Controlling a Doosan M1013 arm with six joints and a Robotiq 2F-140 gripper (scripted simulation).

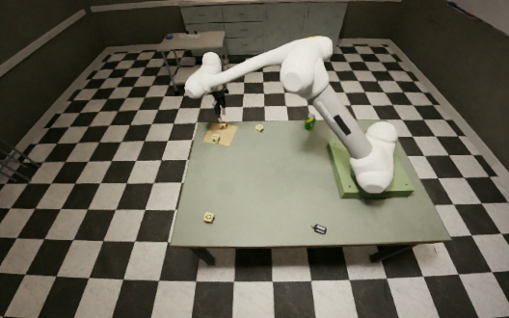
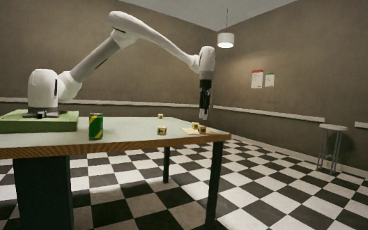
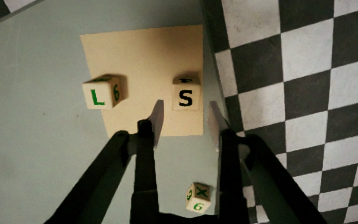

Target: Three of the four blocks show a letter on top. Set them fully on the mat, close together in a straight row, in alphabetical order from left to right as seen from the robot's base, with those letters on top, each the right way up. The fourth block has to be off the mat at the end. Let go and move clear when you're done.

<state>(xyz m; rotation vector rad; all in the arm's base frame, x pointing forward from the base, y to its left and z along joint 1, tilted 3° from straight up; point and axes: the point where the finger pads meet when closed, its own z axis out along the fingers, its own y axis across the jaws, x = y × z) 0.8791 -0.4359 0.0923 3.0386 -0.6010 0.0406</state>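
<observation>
The black S block [image 1: 223,126] [image 2: 202,129] [image 3: 186,97] stands on the right part of the mat [image 1: 227,137] [image 2: 188,131] [image 3: 145,55], S upright and on top in the wrist view. The green L block [image 1: 215,139] [image 2: 195,125] [image 3: 98,97] lies apart at the mat's left edge, L up and slightly turned; whether it overhangs is unclear. A block [image 1: 259,128] [image 2: 162,130] [image 3: 198,198] off the mat shows X and a green 6; its top is unclear. A fourth block [image 1: 208,217] [image 2: 160,116] is far off the mat. My gripper [image 1: 222,119] [image 2: 203,118] [image 3: 186,110] is open and empty above the S block.
A green can [image 1: 309,121] [image 2: 96,126] stands at the table's back edge, between the mat and the green robot base plate [image 1: 342,185] [image 2: 38,125]. A dark key fob [image 1: 319,228] lies near the front edge. The table's edge runs close beside the mat and the S block.
</observation>
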